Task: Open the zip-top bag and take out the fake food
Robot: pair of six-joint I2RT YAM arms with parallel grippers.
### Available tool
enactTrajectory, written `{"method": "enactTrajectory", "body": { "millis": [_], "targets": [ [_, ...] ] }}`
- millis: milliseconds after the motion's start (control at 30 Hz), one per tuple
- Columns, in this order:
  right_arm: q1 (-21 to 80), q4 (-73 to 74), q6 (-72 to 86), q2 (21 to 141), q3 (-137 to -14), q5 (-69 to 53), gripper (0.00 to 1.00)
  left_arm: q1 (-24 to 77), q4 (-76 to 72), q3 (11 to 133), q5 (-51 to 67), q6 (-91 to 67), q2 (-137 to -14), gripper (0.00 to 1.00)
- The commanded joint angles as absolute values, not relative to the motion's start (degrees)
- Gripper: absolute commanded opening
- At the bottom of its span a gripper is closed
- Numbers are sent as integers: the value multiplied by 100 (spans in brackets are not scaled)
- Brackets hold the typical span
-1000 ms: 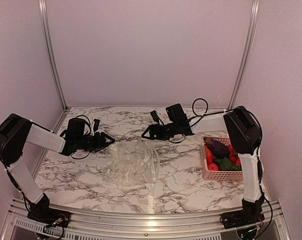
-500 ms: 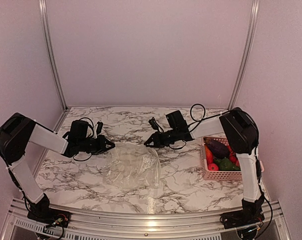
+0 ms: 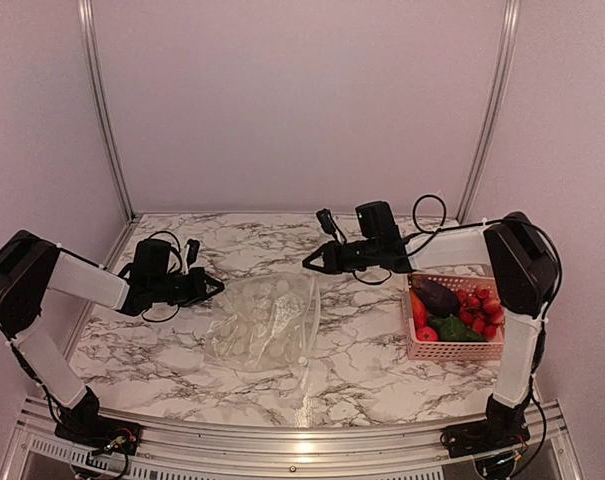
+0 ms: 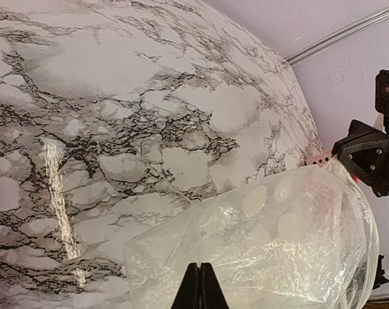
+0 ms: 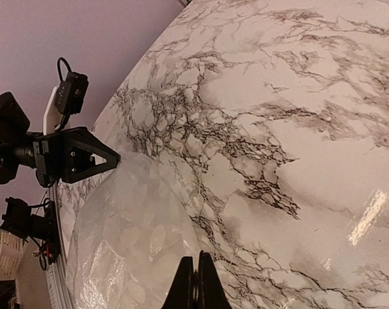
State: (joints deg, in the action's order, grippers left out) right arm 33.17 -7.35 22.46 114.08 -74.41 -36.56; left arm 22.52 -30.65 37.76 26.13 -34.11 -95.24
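The clear zip-top bag (image 3: pixel 262 320) lies puffed up mid-table, stretched between both grippers. My left gripper (image 3: pixel 219 286) is shut on the bag's left edge. In the left wrist view its jaws (image 4: pixel 200 265) pinch a ridge of the bag's film (image 4: pixel 278 244). My right gripper (image 3: pixel 308 265) is shut at the bag's far right corner. In the right wrist view its jaws (image 5: pixel 196 257) meet at the edge of the bag (image 5: pixel 130 238). The fake food (image 3: pixel 452 310), a purple piece, red pieces and green ones, sits in the pink basket, apart from the bag.
The pink slotted basket (image 3: pixel 452 352) stands at the right edge of the marble table, beside the right arm. Metal rails run along the near edge and up the back corners. Walls close in on both sides.
Both grippers have shut on the bag. The right gripper has pulled back to the right, and the bag has spread and puffed up between the two grippers.
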Motion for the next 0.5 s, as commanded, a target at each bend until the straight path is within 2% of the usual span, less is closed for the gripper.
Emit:
{"method": "enactTrajectory", "body": {
  "millis": [0,267,400,467],
  "targets": [
    [2956,-1350,2337,10956,-6867,-3230,0,2131,-2877,3559,2227,-3290,-9259,0],
    [2811,-1606,2338,10884,-6708,-3128,0,2084,-3248,3544,2453,-3407,-9230,0],
    [2816,-1311,2312,11331,-7205,-3189,2,2084,-3291,3625,2662,-3487,-9192,33],
    [2805,-1160,2269,11405,-7356,-3115,38,2088,-3133,3568,2589,-3437,-9047,44]
  ]
}}
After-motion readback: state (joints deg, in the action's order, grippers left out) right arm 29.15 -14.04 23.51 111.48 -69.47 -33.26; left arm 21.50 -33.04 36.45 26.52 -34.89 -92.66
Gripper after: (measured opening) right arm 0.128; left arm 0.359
